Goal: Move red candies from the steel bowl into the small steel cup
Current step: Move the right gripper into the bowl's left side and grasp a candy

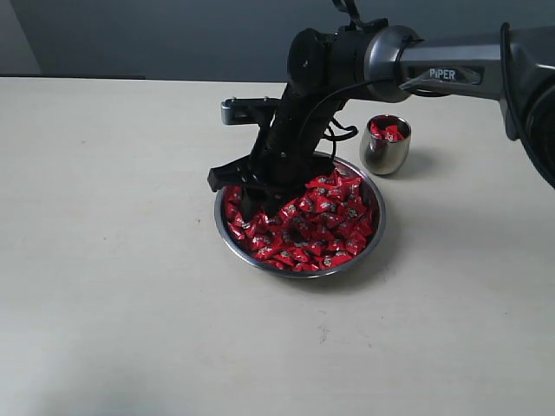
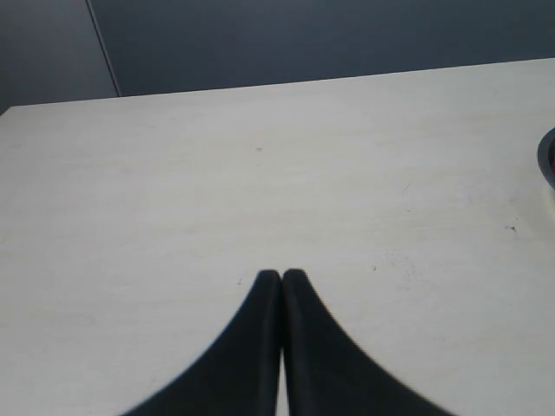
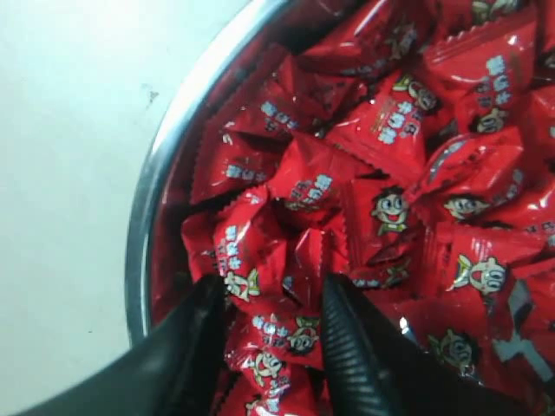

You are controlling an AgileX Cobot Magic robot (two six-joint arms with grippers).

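**Right end effector down among the candies, jaws apart**

A pale, matte surface (image 1: 104, 260) with a few faint specks runs back to a flat grey-blue wall (image 1: 173, 35). Near its middle sits the steel bowl (image 1: 295, 271), wide, shallow and round with a thin bright rim. It is heaped with red candies (image 1: 325, 221), glossy pillow-shaped wrappers with crimped ends and a small cartoon face on each. Just beside the bowl's far right rim stands the small steel cup (image 1: 386, 154), mirror-smooth and egg-sided, with a few red candies inside.

The black right end effector (image 1: 247, 198) is lowered into the left side of the pile. Its ribbed fingers stand open, with wrappers lying between them. Whether any candy is pinched cannot be told.

The left end effector (image 2: 281, 277) is closed on nothing, its smooth dark fingers pressed together above the bare surface.

The dark arm (image 1: 329, 69) hides the bowl's far left rim. The right wrist view cuts off most of the bowl.
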